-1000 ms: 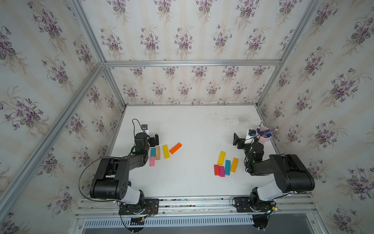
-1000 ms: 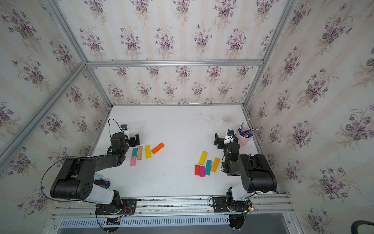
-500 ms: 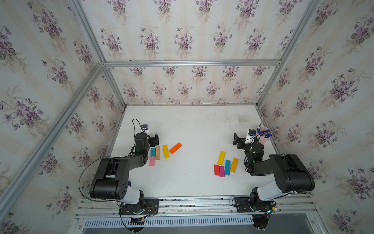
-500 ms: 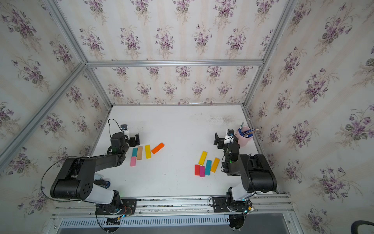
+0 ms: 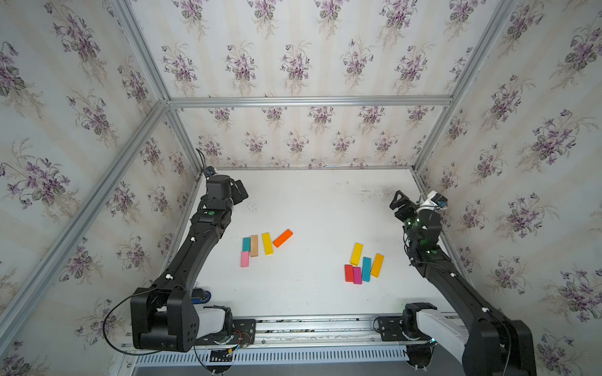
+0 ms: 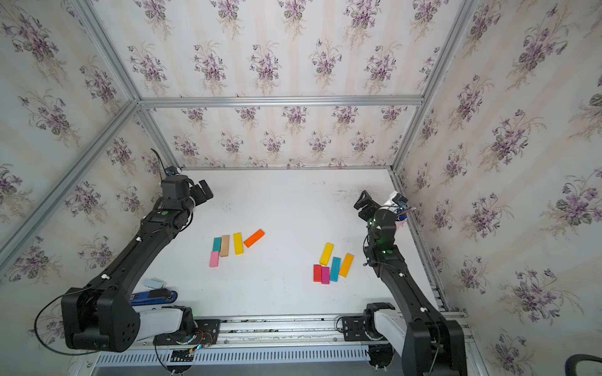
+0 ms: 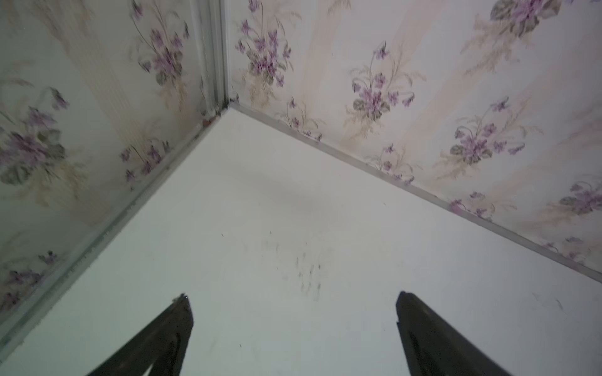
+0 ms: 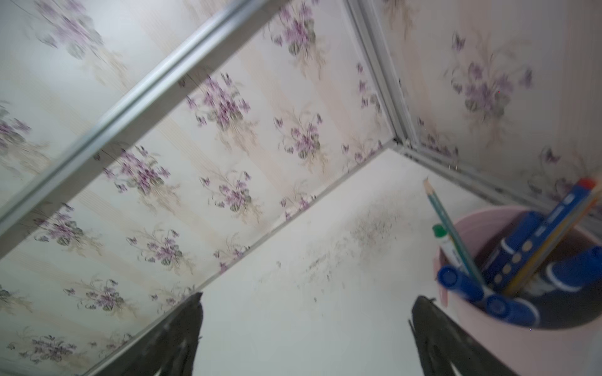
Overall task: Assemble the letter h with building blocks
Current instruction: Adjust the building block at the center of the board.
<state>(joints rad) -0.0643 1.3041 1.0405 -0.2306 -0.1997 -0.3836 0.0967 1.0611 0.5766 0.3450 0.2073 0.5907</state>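
The building blocks lie flat on the white table in two groups, seen in both top views. Left group: teal, tan, yellow, orange and pink. Right group: yellow, red, magenta, teal and amber. My left gripper hangs open and empty behind the left group, near the left wall. My right gripper is open and empty behind the right group. Neither wrist view shows a block.
A pale pink cup with blue pens and a pencil stands right beside my right gripper, against the right wall. A blue object and a pale one lie by the left arm's base. Papered walls enclose the table on three sides.
Both arms have lifted from a folded pose beside the blocks, and both grippers have moved toward the back wall. The blocks have not moved.
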